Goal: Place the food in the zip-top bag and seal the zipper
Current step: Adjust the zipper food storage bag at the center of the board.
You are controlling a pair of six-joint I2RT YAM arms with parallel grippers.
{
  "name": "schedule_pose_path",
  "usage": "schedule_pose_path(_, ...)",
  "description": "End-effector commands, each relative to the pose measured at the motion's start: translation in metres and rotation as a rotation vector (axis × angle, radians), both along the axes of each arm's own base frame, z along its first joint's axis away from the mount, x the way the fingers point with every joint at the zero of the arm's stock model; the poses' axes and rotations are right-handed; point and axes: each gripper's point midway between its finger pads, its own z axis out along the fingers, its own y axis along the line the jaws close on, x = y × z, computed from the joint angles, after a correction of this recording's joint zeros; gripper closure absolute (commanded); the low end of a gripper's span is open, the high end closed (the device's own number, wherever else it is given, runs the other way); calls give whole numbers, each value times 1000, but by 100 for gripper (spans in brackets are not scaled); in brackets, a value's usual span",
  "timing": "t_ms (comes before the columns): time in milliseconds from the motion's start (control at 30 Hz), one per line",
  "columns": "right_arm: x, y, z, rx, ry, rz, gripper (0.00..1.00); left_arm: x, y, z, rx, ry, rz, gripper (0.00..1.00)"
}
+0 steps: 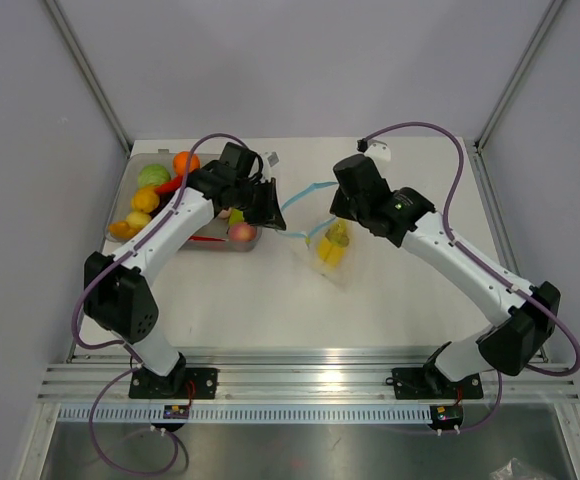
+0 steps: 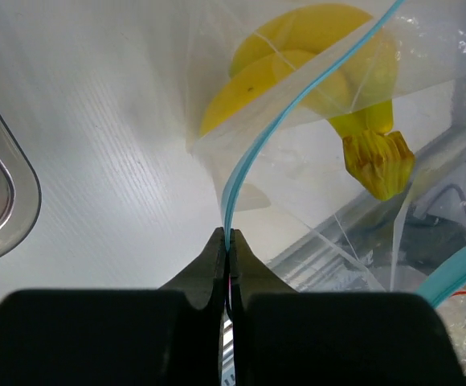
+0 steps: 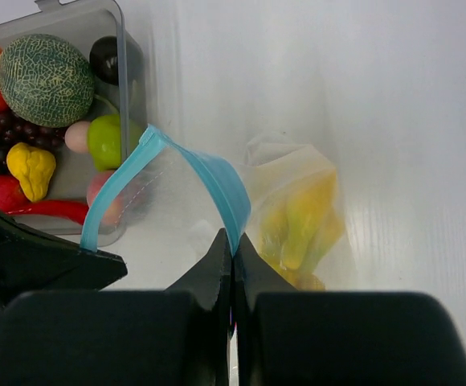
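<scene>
on the zipper [image 3: 217,181], left fingers [image 2: 207,272] and right fingers [image 3: 213,267] clamp tight.

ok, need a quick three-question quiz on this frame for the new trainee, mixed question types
1. True or false: the banana is already inside the bag.
2. What is the left gripper shut on? A the zipper; B an orange; C a bunch of grapes.
3. Short answer: where does the melon lie?
Key: 1 true. 2 A. 3 In the clear tray.
</scene>
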Motion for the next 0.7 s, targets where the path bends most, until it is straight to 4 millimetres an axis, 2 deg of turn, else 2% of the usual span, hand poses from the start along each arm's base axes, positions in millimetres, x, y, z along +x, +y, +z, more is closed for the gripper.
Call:
schedule_pose_path(0, 13, 1, 13, -3, -46, -25, 100, 12, -3, 28, -26, -105, -40, 97)
schedule_pose_path(33, 16, 3, 13, 0, -43, -14, 100, 12, -3, 28, -23, -103, -42, 94)
schedule_pose_path(67, 21, 5, 3, -14, -19, -17, 100, 11, -2, 29, -19, -102, -45, 91)
schedule_pose_path(100, 25, 5, -1, -12, -9, -21, 100, 11, -2, 28, -14, -102, -48, 78)
schedule_pose_path(133, 31, 5, -13, -7, 19, -24, 100, 11, -1, 30, -10, -107, -51, 55)
schedule_pose_path(167, 35, 4, -18, -1, 31, -28, 100, 11, 0, 30, -4, -106, -47, 54)
schedule_pose_path(200, 37, 3, -23, 5, 42, -31, 100, 12, 1, 33, 0, -117, -48, 40)
schedule_pose_path(300, 46, -3, -33, 13, 65, -48, 100, 18, 8, 45, 29, -164, -25, 38)
schedule_pose_path(467, 46, -1, -19, 17, 46, -17, 100, 28, 27, 68, 54, -242, 40, 39)
schedule_pose_path(600, 41, 1, -12, 29, 42, 16, 100, 48, 61, 64, 59, -215, 143, 39)
schedule_pose_path(667, 38, 1, -8, 35, 40, 26, 100, 57, 78, 50, 117, -187, 196, 37)
